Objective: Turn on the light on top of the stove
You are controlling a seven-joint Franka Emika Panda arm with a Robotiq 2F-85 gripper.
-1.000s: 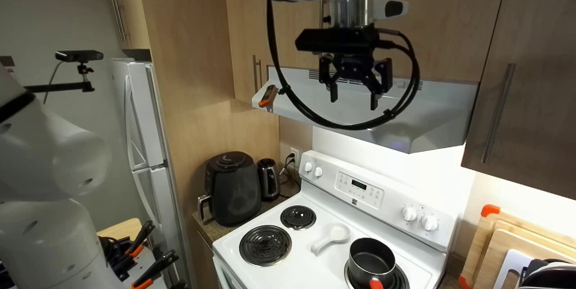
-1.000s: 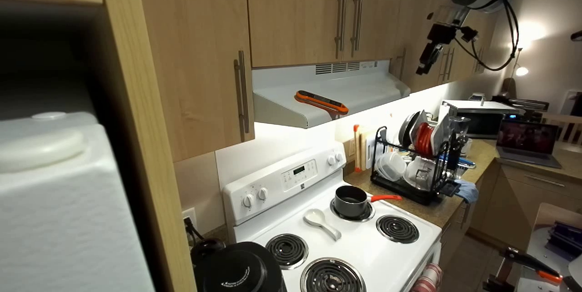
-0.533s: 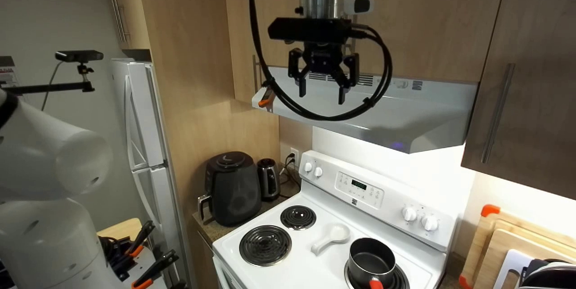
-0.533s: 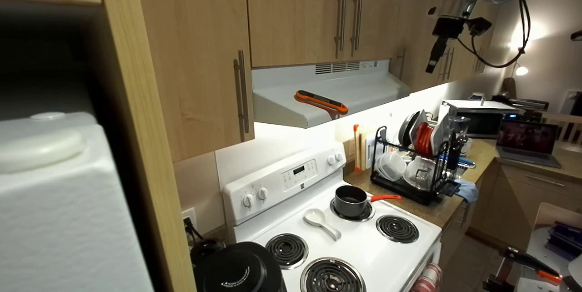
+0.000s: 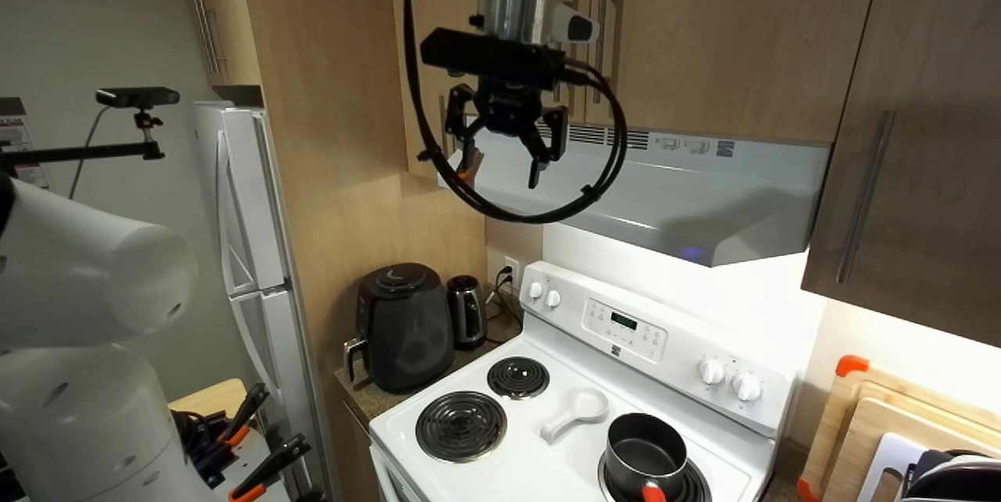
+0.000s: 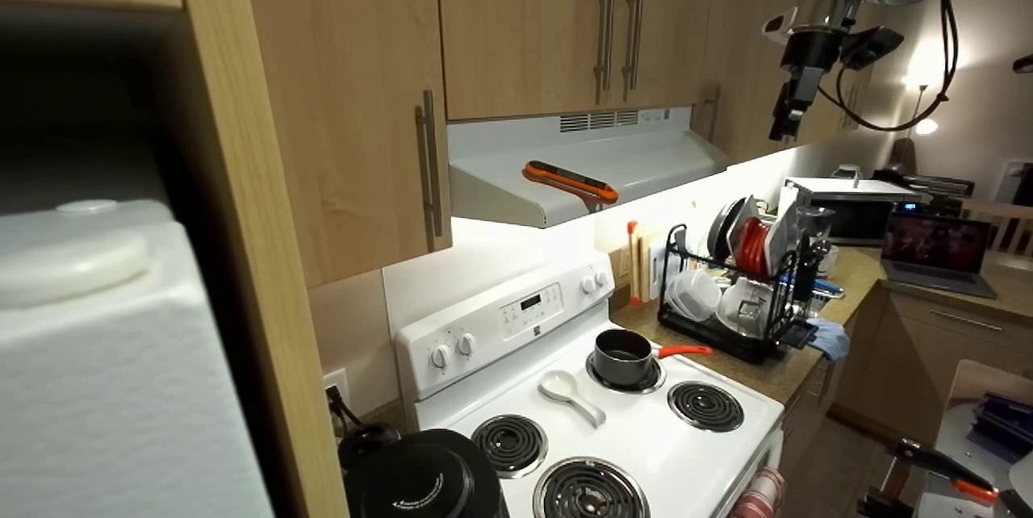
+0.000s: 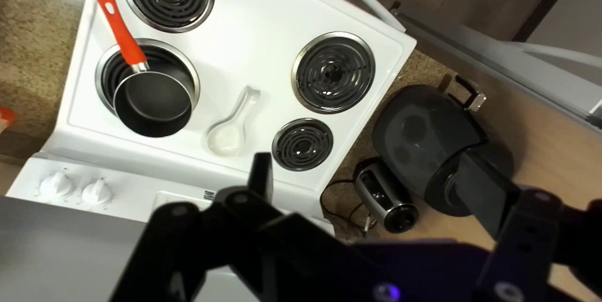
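Note:
The white range hood point(image 5: 665, 197) hangs above the white stove point(image 5: 532, 478); it also shows in an exterior view point(image 6: 500, 187). Small switches point(image 5: 682, 144) sit on its upper front strip, right of the vent slots, and appear tiny in an exterior view point(image 6: 652, 115). The wall under the hood is brightly lit in both exterior views. My gripper point(image 5: 501, 167) is open and empty, pointing down in front of the hood, apart from it. In the wrist view my fingers point(image 7: 371, 179) are wide apart with nothing between them. The hood's grey surface point(image 7: 66, 245) fills the lower left there; its switches are out of view.
An orange thermometer point(image 6: 570, 181) sits on the hood's corner. A pot point(image 5: 646, 455) with a red handle and a spoon rest point(image 5: 579, 414) are on the stove. An air fryer point(image 5: 403, 330) and kettle point(image 5: 467, 313) stand beside it. Cabinet handles point(image 5: 602, 33) project above the hood.
My arm and open gripper have moved left in an exterior view, and slightly right in another. The wrist has turned. The hood switches have come out from behind the gripper and cable.

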